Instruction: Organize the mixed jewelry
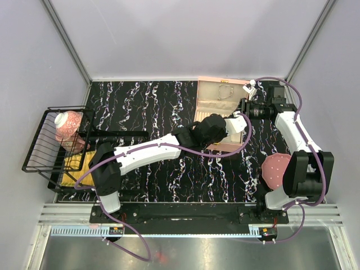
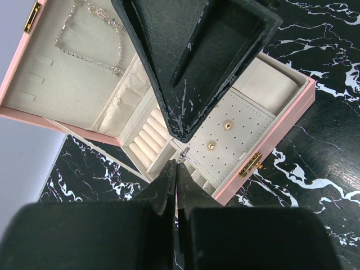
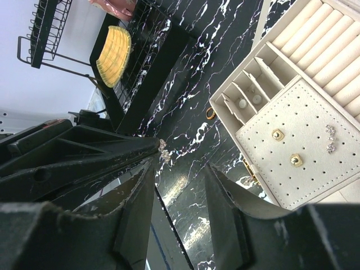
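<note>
Now left hand point(image 2: 178, 164) pinches one sparkly piece point(image 3: 163, 151); right hand point(image 3: 180, 169) open; two gold studs point(image 3: 278, 134).

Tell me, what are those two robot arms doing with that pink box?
They are sorting jewelry into it. The left gripper is pinched shut on a tiny sparkly piece and holds it just above the open pink jewelry box. The right gripper hovers open close by, holding nothing. Two gold studs sit on the box's dotted pad, and a small gold ring lies on the table right beside the box.
</note>
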Controlling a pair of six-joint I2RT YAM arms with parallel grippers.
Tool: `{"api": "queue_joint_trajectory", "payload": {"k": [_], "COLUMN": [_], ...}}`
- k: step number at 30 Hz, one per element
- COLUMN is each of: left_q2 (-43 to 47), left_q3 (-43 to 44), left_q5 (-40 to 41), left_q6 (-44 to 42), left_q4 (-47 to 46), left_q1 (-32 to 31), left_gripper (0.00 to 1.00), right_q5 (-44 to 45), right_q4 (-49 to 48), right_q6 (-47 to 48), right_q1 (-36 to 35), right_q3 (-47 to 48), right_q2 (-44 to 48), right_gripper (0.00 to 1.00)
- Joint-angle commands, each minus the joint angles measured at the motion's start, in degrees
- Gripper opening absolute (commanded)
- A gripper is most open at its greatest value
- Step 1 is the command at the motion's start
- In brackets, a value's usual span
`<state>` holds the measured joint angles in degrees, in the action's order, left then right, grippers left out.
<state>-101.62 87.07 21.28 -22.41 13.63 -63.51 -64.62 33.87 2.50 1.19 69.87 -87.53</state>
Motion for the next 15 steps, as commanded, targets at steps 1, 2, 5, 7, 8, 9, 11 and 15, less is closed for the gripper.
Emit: {"api": "queue_joint_trajectory", "payload": {"k": [1,2,5,7,8,9,11,15], "left_q2": [0.6,0.5,0.5,0.6,0.6,0.5,0.6,0.5], "left_q3": [1.5,1.6,1.7,1.7,1.7,1.7,1.7,1.8], "left_q5": [0.7,0.6,0.6,0.6,0.6,0.6,0.5,0.3], "left_q6": [0.9,1.0,0.9,0.9,0.9,0.9,1.0,1.0], "left_q4": [-2.3,-2.4,-2.4,-2.4,-2.4,-2.4,-2.4,-2.4], "left_q1": [-0.3,-0.3,-0.3,-0.3,-0.3,-0.3,-0.3,-0.3], "left_gripper": [0.0,0.0,0.0,0.0,0.0,0.0,0.0,0.0], "right_q5": [-2.4,-2.4,-2.4,-2.4,-2.4,-2.4,-2.4,-2.2], "right_q4": [-1.2,-1.3,-1.4,-1.4,-1.5,-1.5,-1.5,-1.5], "right_q6": [-0.8,-0.9,-1.0,-1.0,-1.0,-1.0,-1.0,-0.9], "right_q1": [0.2,0.2,-0.1,-0.4,-0.5,-0.6,-0.8,-0.8], "right_q3": [2.2,2.1,1.9,1.8,1.8,1.8,1.8,1.6], "right_q2": [0.0,0.0,-0.1,-0.1,-0.2,-0.3,-0.3,-0.4], "right_gripper": [0.46,0.46,0.45,0.45,0.45,0.45,0.45,0.45]}}
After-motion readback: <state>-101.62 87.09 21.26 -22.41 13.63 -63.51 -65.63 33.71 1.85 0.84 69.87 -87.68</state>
